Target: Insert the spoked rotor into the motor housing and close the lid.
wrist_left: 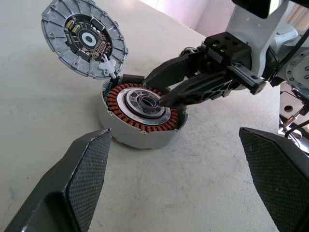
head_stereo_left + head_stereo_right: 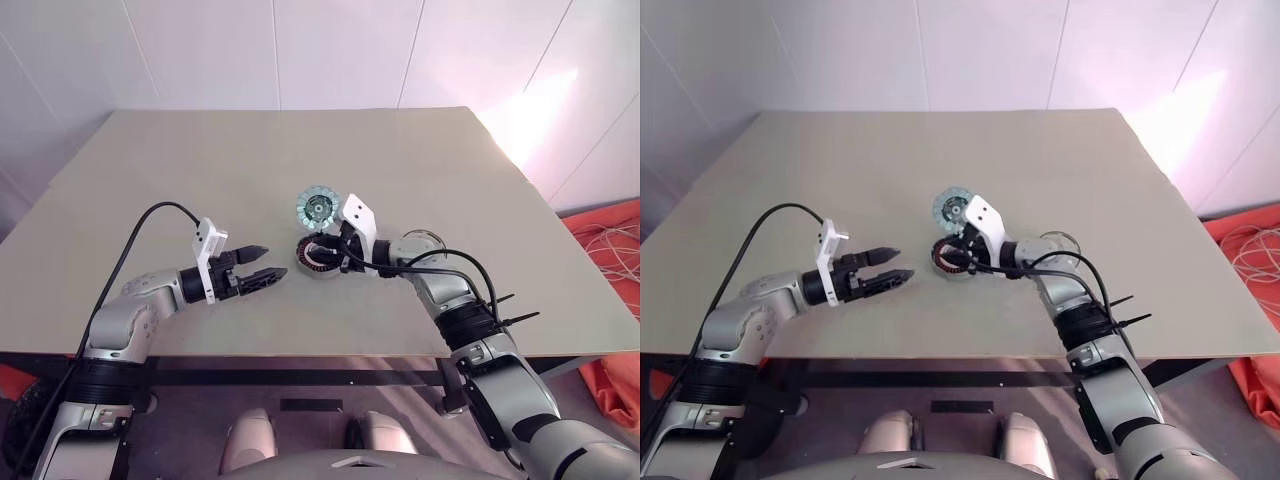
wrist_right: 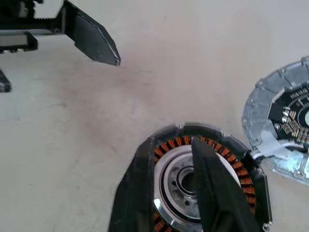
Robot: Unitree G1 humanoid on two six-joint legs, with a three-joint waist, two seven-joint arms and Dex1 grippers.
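On the left of the pale beige desk, the left gripper hovers well above the surface with its two black fingers spread wide and nothing between them, pointing right toward the parts but apart from them. Right of it, near the desk's middle, sits the motor housing, a shallow round cup, silver-grey outside, with a coppery-brown winding ring around a silver hub. Its inside looks bare: no thin spoked grey wheel lies over the windings, and the spoked rotor cannot be made out anywhere on the desk, so the insertion appears not yet done. Just beyond the housing, on its far side and touching its rim, lies the lid, a round disc turned open with its pale segmented ring and dark centre facing up. From the right, the right gripper reaches in over the housing, its fingers nearly together above the hub; whether they pinch anything small cannot be told. Both the rotor's seating and the closing of the lid seem left to do.
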